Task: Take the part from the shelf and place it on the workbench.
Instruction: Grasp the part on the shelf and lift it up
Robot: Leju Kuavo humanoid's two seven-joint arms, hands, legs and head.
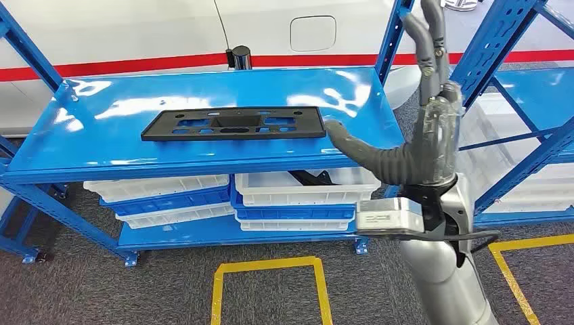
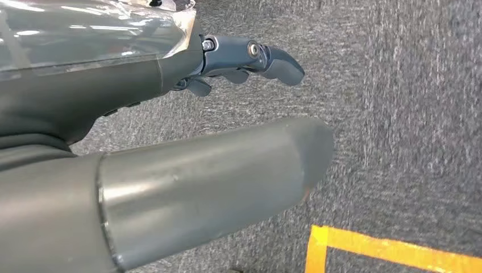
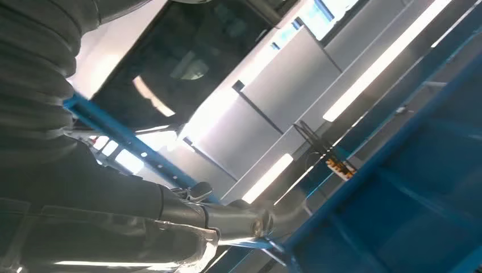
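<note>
Right hand [image 1: 433,128] open, fingers raised, thumb just beside black plate [image 1: 233,123] on shelf [image 1: 81,145], not yet positioned for grasp. Left hand [image 2: 170,114] empty.

Black part [image 1: 234,122], glossy blue shelf [image 1: 101,145]

Three cameras set around the blue shelf [image 1: 203,145]

The head view looks forward and down from high in front of the shelf, taking in its top board and the grey carpet [image 1: 81,291] before it. The left wrist view sits close behind the left hand [image 2: 170,125], facing down at that same carpet with its yellow line [image 2: 392,250]. The right wrist view, close behind the right hand [image 3: 85,187], looks up along the shelf's blue post [image 3: 398,142] toward ceiling lights.
</note>
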